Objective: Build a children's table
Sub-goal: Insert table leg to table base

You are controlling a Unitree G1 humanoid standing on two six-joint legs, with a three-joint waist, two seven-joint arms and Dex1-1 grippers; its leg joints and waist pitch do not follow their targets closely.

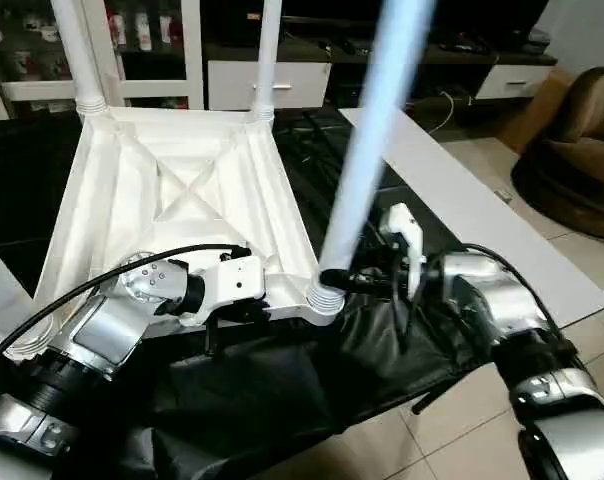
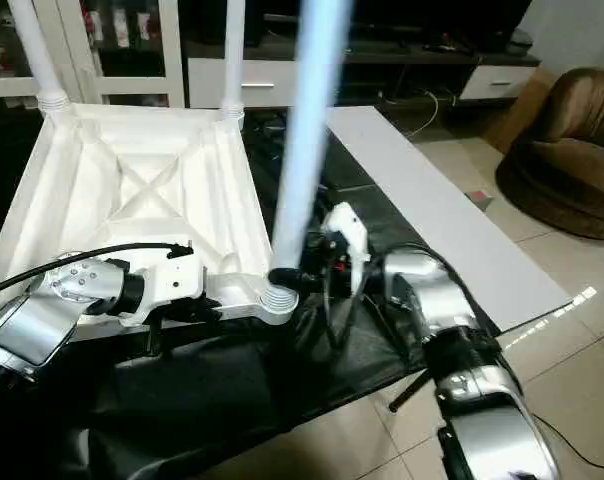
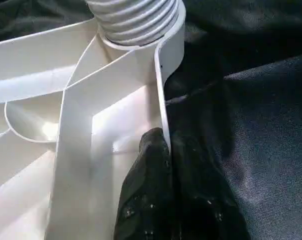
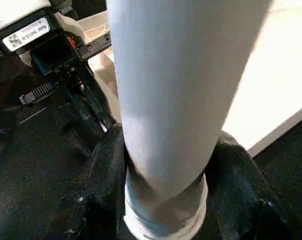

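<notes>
While left fingers (image 3: 156, 200) pinch table rim (image 3: 163, 105) (black cloth (image 3: 251, 125) beside), right fingers (image 4: 106, 195) clasp leg (image 4: 171, 100).

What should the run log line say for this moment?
left gripper: shut on tabletop rim | right gripper: shut on leg above socket

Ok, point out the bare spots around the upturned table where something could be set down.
Free: the long white board right of the black cloth, and the tiled floor beyond it. Crowded: the tabletop's near rim, pinched by the left tool, and the near right corner, where the right tool grips a leg.
</notes>
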